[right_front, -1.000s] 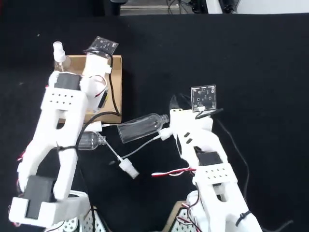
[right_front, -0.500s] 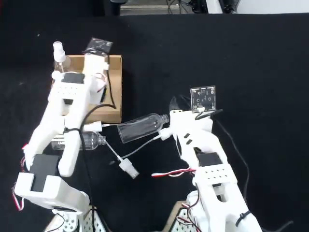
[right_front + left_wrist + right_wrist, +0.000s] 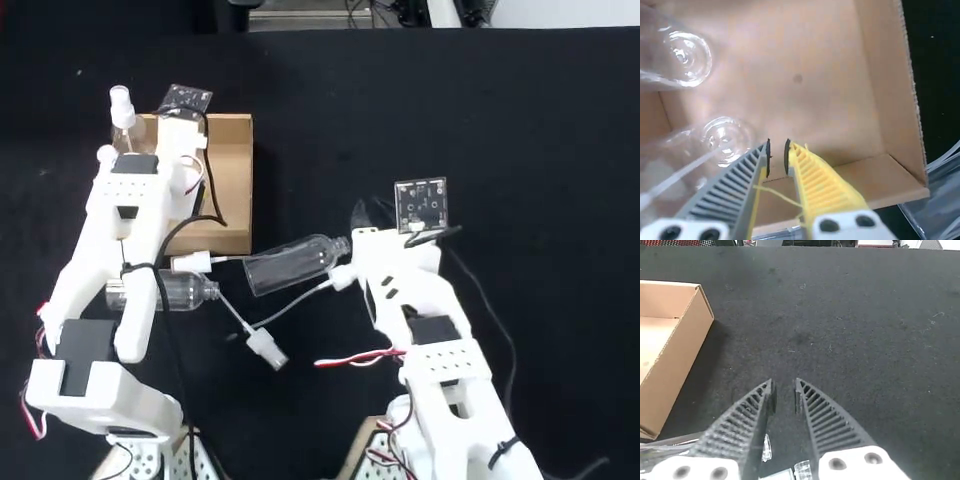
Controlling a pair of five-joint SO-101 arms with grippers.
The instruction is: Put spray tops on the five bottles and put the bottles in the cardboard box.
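The cardboard box sits at the far left of the black table, with my left arm above it. My left gripper hangs over the box floor, barely open and holding nothing. Two clear bottles stand in the box beside it. A bottle with a spray top rises at the box's far left corner. One uncapped bottle lies next to my right gripper. Another bottle lies partly under the left arm. My right gripper is barely open over bare cloth.
Loose white spray tops with thin tubes lie on the cloth, one between the arms and one by the box's near edge. Cables run from both arms. The box lies beyond my right gripper, off to one side. Black cloth stretches open on the right.
The left arm has shifted to the left over the box and drawn back a little, uncovering more of the lying bottle beneath it. The right arm and the loose parts have not moved.
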